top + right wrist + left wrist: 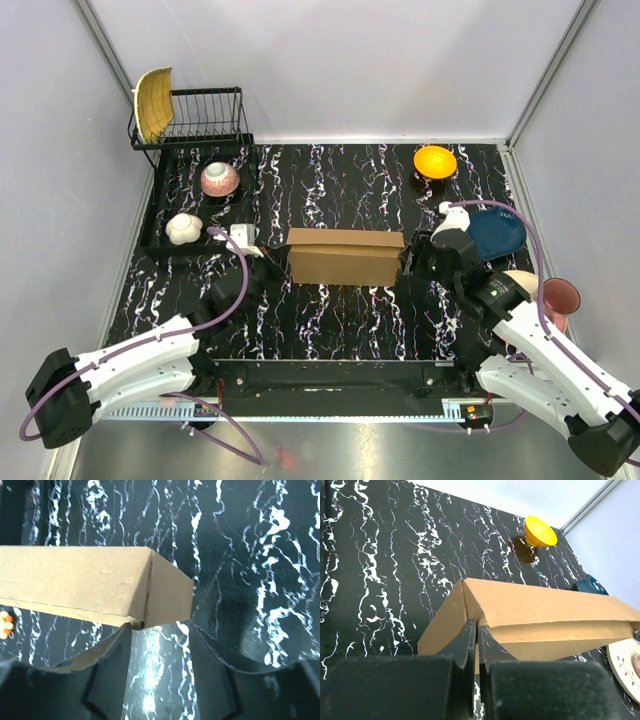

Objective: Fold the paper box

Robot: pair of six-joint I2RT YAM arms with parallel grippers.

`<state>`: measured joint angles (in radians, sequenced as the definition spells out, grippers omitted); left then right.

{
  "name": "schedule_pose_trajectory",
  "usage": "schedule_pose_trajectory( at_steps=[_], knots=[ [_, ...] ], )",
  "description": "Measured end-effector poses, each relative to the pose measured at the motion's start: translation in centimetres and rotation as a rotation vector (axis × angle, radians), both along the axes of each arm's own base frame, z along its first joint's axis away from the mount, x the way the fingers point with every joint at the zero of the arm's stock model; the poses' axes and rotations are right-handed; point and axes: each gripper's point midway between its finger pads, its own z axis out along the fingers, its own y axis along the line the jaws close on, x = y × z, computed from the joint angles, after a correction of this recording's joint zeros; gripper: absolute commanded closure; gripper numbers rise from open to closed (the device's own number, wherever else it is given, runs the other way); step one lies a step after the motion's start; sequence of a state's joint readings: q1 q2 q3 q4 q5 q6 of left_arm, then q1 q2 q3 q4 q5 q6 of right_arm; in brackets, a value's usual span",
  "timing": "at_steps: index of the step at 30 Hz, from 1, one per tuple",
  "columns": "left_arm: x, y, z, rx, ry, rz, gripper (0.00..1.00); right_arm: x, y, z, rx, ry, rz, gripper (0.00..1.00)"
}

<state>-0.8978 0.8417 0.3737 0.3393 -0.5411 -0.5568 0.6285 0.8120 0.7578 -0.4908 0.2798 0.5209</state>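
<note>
Arm shells: left arm [140, 362] and right arm [552, 352], white rounded segments.
Joints: black housings at bases and wrists.
Cable [539, 290]: purple, one looped along each arm.
Gripper fingers: left gripper [476, 630] and right gripper [160, 630], matte black, curved.

Paper box [345, 257] ahead of the right gripper [161, 627]: matt brown cardboard, faintly dimpled; its fingers [95, 675] matt black plastic; table [240, 555] beyond them glossy black, marble-look, white-veined.

Arm and tool posture
The left arm [140, 360] and right arm [545, 345] reach forward, angled inward toward each other. The left tool [477, 630] has its fingers pressed together; the right tool [160, 630] has its fingers apart.
</note>
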Motion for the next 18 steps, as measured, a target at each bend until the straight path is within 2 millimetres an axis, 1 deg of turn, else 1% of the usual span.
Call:
schedule_pose_trajectory(
  at_steps=[1,3,4,5,6,7,10,11,13,14,16,18],
  knots=[
    [0.0,0.1,0.1,0.001,0.002,0.001,0.98,-0.3,-0.3,0.0,-0.012,0.014,0.001,0.37],
    [-0.1,0.2,0.1,0.008,0.007,0.006,0.94,-0.9,-0.8,0.5,-0.041,0.032,0.003,0.36],
    [-0.1,0.2,0.1,0.012,0.01,0.006,0.88,-1.0,-1.1,1.2,-0.05,0.031,0.001,0.36],
    [-0.1,0.3,0.1,0.015,0.013,0.008,0.84,-1.1,-1.2,1.9,-0.055,0.026,0.0,0.36],
    [-0.1,0.3,0.1,0.019,0.017,0.009,0.81,-1.1,-1.4,2.9,-0.054,0.01,-0.002,0.37],
    [-0.2,0.4,0.1,0.025,0.021,0.01,0.72,-1.0,-1.5,4.1,-0.047,-0.009,-0.003,0.38],
    [-0.4,0.7,-0.2,0.044,0.041,0.013,0.61,-0.9,-1.5,7.5,-0.007,-0.087,-0.006,0.59],
    [-0.5,0.8,-0.2,0.049,0.044,0.014,0.56,-0.8,-1.5,8.4,0.007,-0.112,-0.004,0.79],
    [-0.6,1.2,-0.3,0.059,0.053,0.022,0.53,-0.6,-1.2,9.3,0.027,-0.143,0.003,0.94],
    [-0.7,1.3,-0.4,0.066,0.06,0.025,0.51,-0.4,-1.0,9.7,0.049,-0.156,0.003,0.99],
    [-0.9,1.6,-0.5,0.072,0.068,0.028,0.49,0.1,-0.1,10.1,0.081,-0.17,0.012,1.0],
    [-1.0,1.8,-0.5,0.075,0.074,0.03,0.47,0.8,0.9,9.6,0.105,-0.164,0.026,1.0]
  ],
)
